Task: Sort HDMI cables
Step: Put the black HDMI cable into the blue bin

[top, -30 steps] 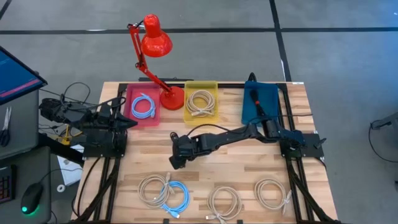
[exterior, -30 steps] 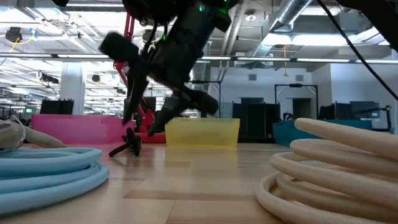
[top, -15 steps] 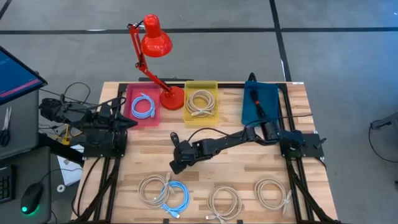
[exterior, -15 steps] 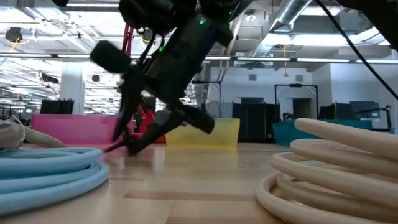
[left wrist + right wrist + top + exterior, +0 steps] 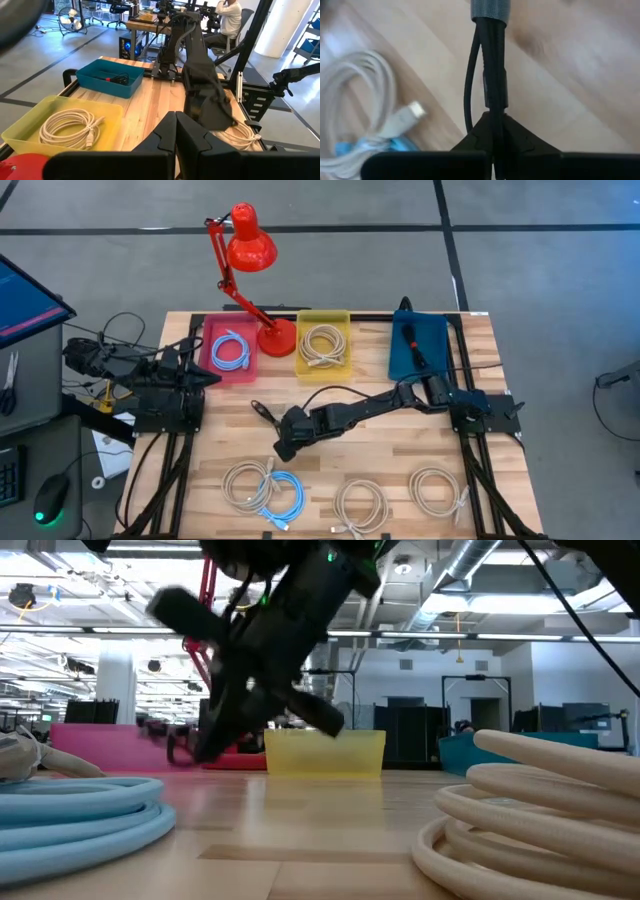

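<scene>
My right gripper (image 5: 276,422) reaches to the table's middle and is shut on a thin black HDMI cable bundle (image 5: 262,411) bound by a grey strap (image 5: 490,9). My left gripper (image 5: 176,131) is shut and waits at the table's left edge. A light blue coil (image 5: 230,350) lies in the pink bin (image 5: 210,363), a beige coil (image 5: 322,345) in the yellow bin (image 5: 323,317), and a black bundle (image 5: 413,343) in the blue bin (image 5: 430,330). Near the front edge lie three beige coils (image 5: 243,480) (image 5: 362,505) (image 5: 437,490) and a light blue coil (image 5: 284,496). My right gripper pinches one end of the black bundle (image 5: 493,100) between its two fingers. The fingers slant down from the table's right and lie along the bundle. The rest sticks out past the fingertips toward the table's left, and its free end (image 5: 175,745) looks lifted off the wood.
A red desk lamp (image 5: 250,240) stands with its base (image 5: 277,337) between the pink and yellow bins. Bare wood (image 5: 230,430) lies between the bins and the front row of coils. A screen (image 5: 25,300) and loose wires sit off the table's left side.
My right gripper has come down a little over the black bundle and shut on it. The bundle stood on the wood under the open fingers; now it is between them, tipped over and sticking out toward the table's left, clear of the surface.
</scene>
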Motion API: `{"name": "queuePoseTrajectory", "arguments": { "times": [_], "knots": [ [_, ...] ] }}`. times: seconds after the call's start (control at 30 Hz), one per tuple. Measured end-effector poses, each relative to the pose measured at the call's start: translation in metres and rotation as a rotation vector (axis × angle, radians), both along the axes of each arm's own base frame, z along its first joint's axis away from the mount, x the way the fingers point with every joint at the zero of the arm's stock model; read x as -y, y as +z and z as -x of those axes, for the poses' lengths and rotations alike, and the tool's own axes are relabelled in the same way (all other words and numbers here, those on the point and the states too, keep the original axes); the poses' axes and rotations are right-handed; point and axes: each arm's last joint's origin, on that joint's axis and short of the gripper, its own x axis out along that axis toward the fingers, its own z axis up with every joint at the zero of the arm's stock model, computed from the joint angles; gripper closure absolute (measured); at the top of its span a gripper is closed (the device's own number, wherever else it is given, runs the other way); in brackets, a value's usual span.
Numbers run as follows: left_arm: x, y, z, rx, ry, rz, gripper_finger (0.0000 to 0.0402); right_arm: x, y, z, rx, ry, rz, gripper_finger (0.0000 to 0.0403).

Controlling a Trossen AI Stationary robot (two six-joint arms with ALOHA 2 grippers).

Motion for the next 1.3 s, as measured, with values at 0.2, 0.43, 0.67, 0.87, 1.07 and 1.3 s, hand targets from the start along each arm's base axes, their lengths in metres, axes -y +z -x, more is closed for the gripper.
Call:
{"name": "queuePoseTrajectory", "arguments": {
  "times": [0.2,0.43,0.67,0.87,1.07,1.3],
  "knots": [
    [0.000,0.000,0.000,-0.002,0.000,-0.001,0.0396,0.004,0.042,0.013,0.022,-0.025,0.071,0.0399],
    [0.000,-0.001,0.000,-0.008,0.000,-0.004,0.0396,0.018,0.093,0.056,-0.137,-0.086,0.241,0.0401],
    [0.000,-0.001,0.000,-0.009,0.000,-0.004,0.0396,0.032,0.123,0.107,-0.408,-0.167,0.339,0.0402],
    [0.000,-0.001,0.000,-0.009,0.000,-0.005,0.0396,0.041,0.148,0.141,-0.530,-0.244,0.416,0.0402],
    [0.000,-0.001,0.000,-0.009,0.000,-0.005,0.0396,0.056,0.170,0.166,-0.496,-0.255,0.439,0.0403],
    [0.000,-0.002,0.000,-0.015,0.000,-0.007,0.0396,0.074,0.158,0.218,-0.507,-0.341,0.415,0.0403]
  ]
}}
